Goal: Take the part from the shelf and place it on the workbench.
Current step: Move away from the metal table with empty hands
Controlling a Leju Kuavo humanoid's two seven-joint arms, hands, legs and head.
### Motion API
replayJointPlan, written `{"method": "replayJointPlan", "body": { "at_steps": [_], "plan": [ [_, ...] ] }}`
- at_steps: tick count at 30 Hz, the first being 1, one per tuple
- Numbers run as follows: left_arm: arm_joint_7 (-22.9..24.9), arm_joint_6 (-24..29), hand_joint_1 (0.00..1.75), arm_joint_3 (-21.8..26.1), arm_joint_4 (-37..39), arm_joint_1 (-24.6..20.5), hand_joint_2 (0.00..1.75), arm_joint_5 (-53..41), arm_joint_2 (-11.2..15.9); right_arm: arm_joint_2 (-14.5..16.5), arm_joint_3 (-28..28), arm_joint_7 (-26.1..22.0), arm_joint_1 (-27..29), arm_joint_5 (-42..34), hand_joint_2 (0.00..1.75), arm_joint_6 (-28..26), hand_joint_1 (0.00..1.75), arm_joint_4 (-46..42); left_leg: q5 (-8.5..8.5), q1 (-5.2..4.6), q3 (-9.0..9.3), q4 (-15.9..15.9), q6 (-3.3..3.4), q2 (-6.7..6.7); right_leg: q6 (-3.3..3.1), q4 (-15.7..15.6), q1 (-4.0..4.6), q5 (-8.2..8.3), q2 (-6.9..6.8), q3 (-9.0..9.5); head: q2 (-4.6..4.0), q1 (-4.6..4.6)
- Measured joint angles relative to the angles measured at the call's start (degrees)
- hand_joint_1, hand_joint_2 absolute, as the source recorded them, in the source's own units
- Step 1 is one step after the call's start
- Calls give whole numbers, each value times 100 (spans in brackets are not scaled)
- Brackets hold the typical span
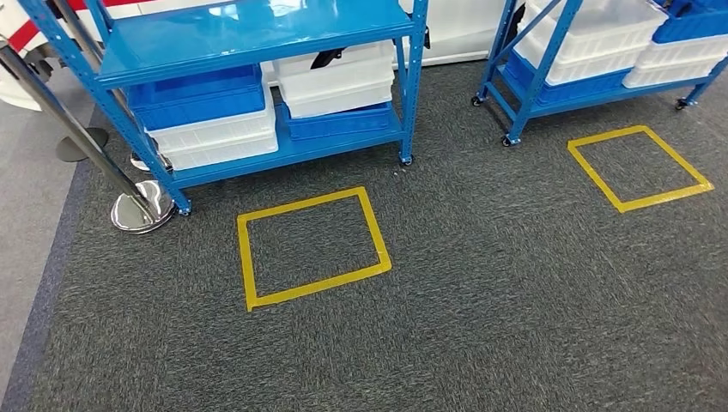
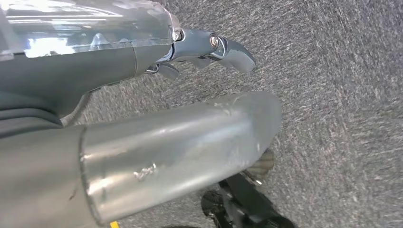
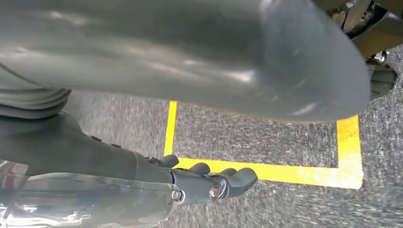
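Note:
A blue metal shelf (image 1: 257, 30) on castors stands ahead at the left, its lower level packed with white bins (image 1: 339, 81) and blue bins (image 1: 197, 96). Something small and dark (image 1: 326, 58) lies at the rim of one white bin; I cannot tell what it is. My left hand (image 2: 204, 50) hangs over grey carpet with its fingers loosely extended and nothing in them. My right hand (image 3: 209, 180) hangs the same way, holding nothing, above a strip of yellow tape (image 3: 266, 172).
A second blue shelf (image 1: 549, 51) with more bins stands at the right. Two yellow tape squares (image 1: 376, 236) (image 1: 665, 196) mark the carpet, one before each shelf. A chrome stanchion base (image 1: 137, 210) and its slanted pole stand by the left shelf's corner.

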Motion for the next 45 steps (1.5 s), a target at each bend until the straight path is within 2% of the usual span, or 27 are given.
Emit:
{"method": "replayJointPlan", "body": {
  "at_steps": [2,5,7,9,10,11,12,13,15,16,18,20,22,24,26,27,28,30,32,35,37,39,41,42,43,44,45],
  "plan": [
    [-9,-8,0,0,0,-10,0,0,3,0,0,1,-7,0,0,0,0,0,104,-49,203,-418,70,130,51,-2,17,-28,-101,39,0,5],
    [-13,-16,0,0,0,19,0,-2,8,-1,-1,8,-47,0,0,-2,0,0,127,-55,220,-508,163,11,143,-31,12,-48,-185,100,0,7],
    [-15,-20,0,0,0,27,0,-11,8,-2,-2,11,-54,0,0,-2,0,0,185,-15,268,-593,234,-90,198,190,1,-224,26,28,0,31],
    [-19,-22,0,0,0,10,0,-19,5,-3,-4,11,-40,0,0,1,0,0,216,1,274,-623,272,-195,228,858,-23,-590,324,-296,0,64],
    [-19,-22,0,0,0,2,0,-19,4,-2,-4,12,-34,0,0,3,0,0,220,-1,267,-622,278,-258,240,1235,-32,-739,394,-493,0,75],
    [-20,-22,0,0,0,0,0,-20,4,-2,-4,13,-28,0,0,6,0,0,220,-2,268,-620,278,-328,250,1478,-40,-780,418,-633,0,78],
    [-19,-23,0,0,0,3,0,-20,3,-2,-4,13,-23,0,0,8,0,0,219,-2,274,-616,275,-403,256,1511,-47,-696,429,-681,0,79],
    [-19,-23,0,0,0,5,0,-20,1,-3,-4,13,-19,0,0,9,0,0,214,-1,283,-609,268,-484,258,1333,-58,-507,448,-629,0,79],
    [-19,-24,0,0,0,3,0,-20,-5,-7,-7,13,-9,0,0,9,0,0,192,-2,287,-573,233,-633,246,591,-87,-62,633,-334,0,84],
    [-20,-24,0,0,0,-3,0,-21,-8,-8,-10,13,-4,0,0,10,0,0,179,-8,270,-544,202,-700,235,286,-98,66,742,-216,0,86],
    [-38,-26,0,0,0,-8,0,-24,-10,-10,-21,8,-10,-3,0,10,0,0,169,-11,220,-510,126,-806,199,41,-93,110,853,-132,0,87],
    [-82,-37,0,0,0,7,0,-22,-10,-6,-38,-25,-36,-49,0,8,0,0,160,12,191,-516,44,-864,134,11,-87,113,747,-121,0,84],
    [-124,-56,0,0,0,17,0,-10,-14,-2,-77,-71,-38,-115,0,5,0,0,30,17,109,-319,-14,-649,56,-34,-96,111,652,-82,0,54],
    [-140,-75,0,0,0,0,0,2,-15,-2,-123,-90,-15,-147,0,4,0,0,-303,15,-201,341,-51,-331,2,-49,-84,92,549,-53,0,10],
    [-142,-92,0,0,0,-9,0,3,-14,-3,-145,-94,1,-155,0,8,0,0,-577,25,-574,1057,-76,-227,-19,-44,-61,58,461,-38,0,-3],
    [-142,-98,0,0,0,-1,0,1,-15,-3,-150,-95,4,-155,0,9,0,0,-564,26,-645,1177,-77,-215,-16,-40,-52,37,430,-20,0,-3],
    [-142,-102,0,0,0,9,0,-1,-16,-3,-157,-96,3,-155,0,10,0,0,-436,25,-593,1059,-65,-211,-9,-38,-45,10,405,13,0,-4],
    [-143,-103,0,1,0,20,0,-4,-15,-2,-171,-96,2,-155,0,11,0,0,-18,7,-239,330,-1,-192,15,-39,-38,-52,359,104,0,-3],
    [-144,-104,0,2,0,15,0,-11,-14,0,-179,-96,-6,-155,0,14,0,0,175,-40,62,-278,83,-153,67,-41,-27,-109,330,162,0,-1],
    [-144,-106,0,2,0,28,0,-13,-14,1,-185,-96,-23,-155,0,16,0,0,132,-62,161,-461,190,-153,171,-13,-21,-109,319,212,0,-1],
    [-148,-106,0,2,0,43,0,-10,-16,0,-186,-97,-25,-155,0,16,0,0,112,-44,284,-536,263,-173,220,167,-32,-164,345,175,0,11],
    [-150,-109,0,2,0,40,0,-9,-19,-1,-189,-97,-25,-155,0,23,0,0,82,-43,387,-581,317,-180,251,699,-41,-365,392,-135,0,42],
    [-148,-113,0,3,0,37,0,-9,-20,-1,-190,-97,-18,-154,0,35,0,0,23,-53,450,-583,348,-192,281,1314,-42,-579,412,-608,0,61],
    [-147,-114,0,4,0,43,0,-9,-20,-1,-190,-97,-9,-154,0,40,0,0,-20,-58,500,-583,350,-202,293,1449,-43,-592,414,-772,0,60],
    [-144,-116,0,5,0,50,0,-9,-21,-1,-190,-96,3,-153,0,42,0,0,-70,-60,564,-583,345,-216,301,1401,-43,-505,415,-844,0,62],
    [-142,-119,0,6,0,58,0,-9,-23,-1,-190,-96,17,-153,0,42,0,0,-126,-61,642,-583,334,-231,297,1178,-43,-304,416,-828,0,66],
    [-140,-120,0,8,0,64,0,-9,-26,-3,-191,-96,30,-153,0,42,0,0,-186,-60,712,-584,318,-241,279,839,-40,-14,419,-753,0,69]
  ]
}}
